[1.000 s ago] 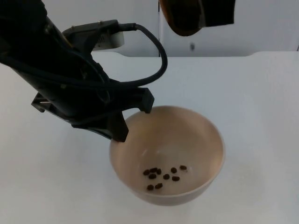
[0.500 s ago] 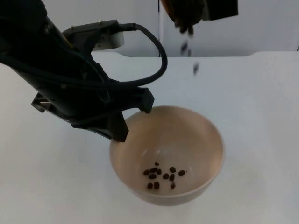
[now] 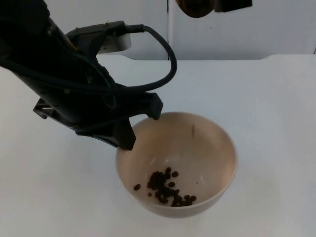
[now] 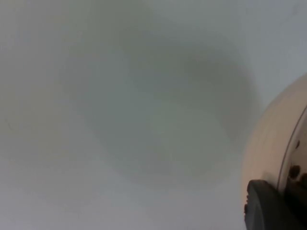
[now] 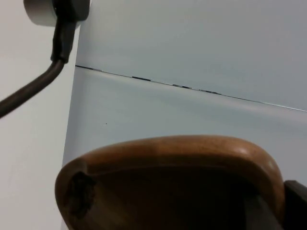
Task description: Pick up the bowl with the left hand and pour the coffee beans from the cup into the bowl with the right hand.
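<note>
- Holding a heap of dark coffee beans (image 3: 165, 190) at its bottom, the round cream bowl (image 3: 217, 148) sits clamped at its rim by the left gripper (image 3: 140, 126)
- above the bowl, the brown wooden cup (image 3: 195, 7) hangs tipped; right gripper (image 3: 232, 5) grasping it

I can read no text, label, brand, number or sign anywhere from my station. The bowl (image 3: 217, 148), the wooden cup (image 5: 168, 182) and the table (image 3: 276, 98) are all plain and unmarked on the surfaces that face me.
</note>
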